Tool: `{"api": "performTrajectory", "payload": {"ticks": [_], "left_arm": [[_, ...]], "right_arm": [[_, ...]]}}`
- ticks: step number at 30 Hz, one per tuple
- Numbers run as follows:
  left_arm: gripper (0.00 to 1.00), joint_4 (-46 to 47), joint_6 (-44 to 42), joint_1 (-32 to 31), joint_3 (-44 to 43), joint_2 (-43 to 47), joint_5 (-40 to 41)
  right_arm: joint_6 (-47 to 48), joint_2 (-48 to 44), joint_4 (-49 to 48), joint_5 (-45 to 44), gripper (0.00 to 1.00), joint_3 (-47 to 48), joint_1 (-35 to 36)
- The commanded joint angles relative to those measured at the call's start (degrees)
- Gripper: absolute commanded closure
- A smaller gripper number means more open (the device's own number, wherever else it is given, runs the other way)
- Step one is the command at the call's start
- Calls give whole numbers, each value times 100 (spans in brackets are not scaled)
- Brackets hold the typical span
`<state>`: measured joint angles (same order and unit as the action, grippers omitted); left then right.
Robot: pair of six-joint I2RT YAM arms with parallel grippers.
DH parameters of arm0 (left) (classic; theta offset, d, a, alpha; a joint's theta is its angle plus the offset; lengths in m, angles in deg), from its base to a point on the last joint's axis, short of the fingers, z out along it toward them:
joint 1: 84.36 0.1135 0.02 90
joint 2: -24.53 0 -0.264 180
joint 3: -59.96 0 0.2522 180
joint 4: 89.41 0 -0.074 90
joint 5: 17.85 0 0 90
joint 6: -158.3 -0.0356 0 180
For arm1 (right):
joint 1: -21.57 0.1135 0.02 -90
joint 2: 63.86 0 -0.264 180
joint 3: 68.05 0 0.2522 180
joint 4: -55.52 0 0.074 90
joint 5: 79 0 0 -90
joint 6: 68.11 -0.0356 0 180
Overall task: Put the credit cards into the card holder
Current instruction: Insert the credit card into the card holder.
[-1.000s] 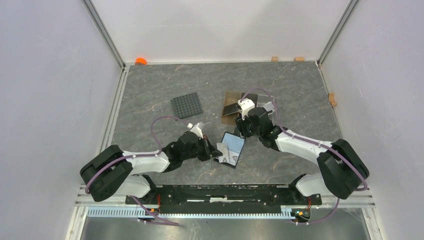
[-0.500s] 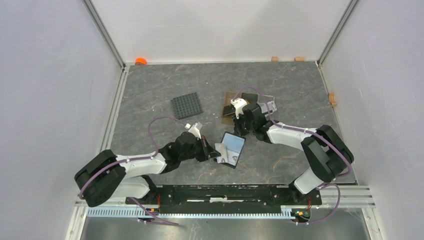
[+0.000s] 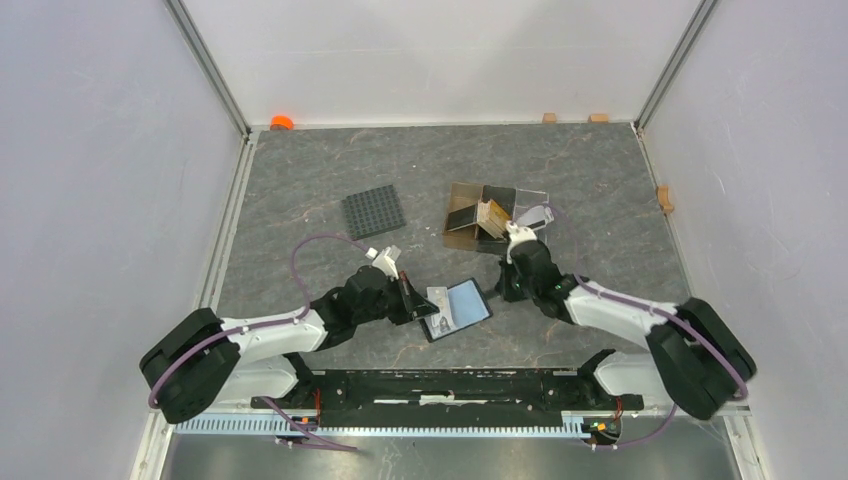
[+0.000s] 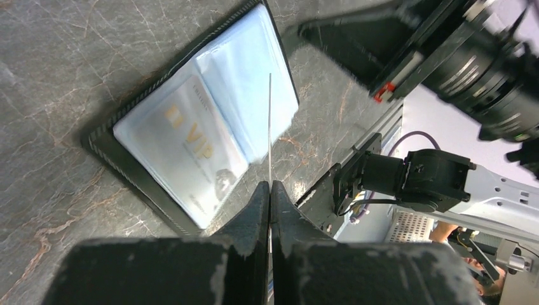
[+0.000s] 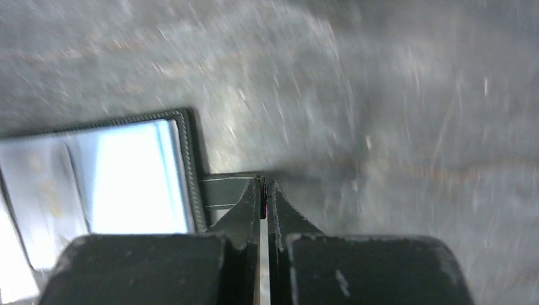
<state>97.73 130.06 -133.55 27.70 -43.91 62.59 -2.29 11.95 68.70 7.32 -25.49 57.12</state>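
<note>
The card holder (image 3: 458,308) lies open on the table, pale blue inside, with a whitish printed card (image 4: 191,149) in its left pocket. My left gripper (image 3: 418,303) is at its left edge, shut on a thin credit card (image 4: 269,127) that shows edge-on over the open holder (image 4: 254,82). My right gripper (image 3: 502,290) is at the holder's right side, shut on its strap tab (image 5: 225,190); the holder's blue inside (image 5: 127,178) shows to the left. Tan-orange cards (image 3: 491,216) stand in the brown box.
The brown translucent box (image 3: 465,218) and a clear tray (image 3: 532,212) stand behind the right gripper. A black gridded mat (image 3: 374,211) lies at the back left. Small orange and tan bits lie along the far wall and the right wall.
My right gripper has come down from the brown box to the holder's strap tab and shut on it. The holder has turned and shifted a little. My left gripper stays on its card.
</note>
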Motion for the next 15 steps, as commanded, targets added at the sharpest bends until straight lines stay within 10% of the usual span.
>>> {"api": "performTrajectory", "payload": {"ticks": [1, 15], "left_arm": [[98, -56, 106, 38, 24, 233, 83], [98, 983, 111, 426, 225, -665, -1343]], "right_arm": [[-1303, -868, 111, -364, 100, -832, 137], [-1572, -1361, 141, -408, 100, -1187, 286]]}}
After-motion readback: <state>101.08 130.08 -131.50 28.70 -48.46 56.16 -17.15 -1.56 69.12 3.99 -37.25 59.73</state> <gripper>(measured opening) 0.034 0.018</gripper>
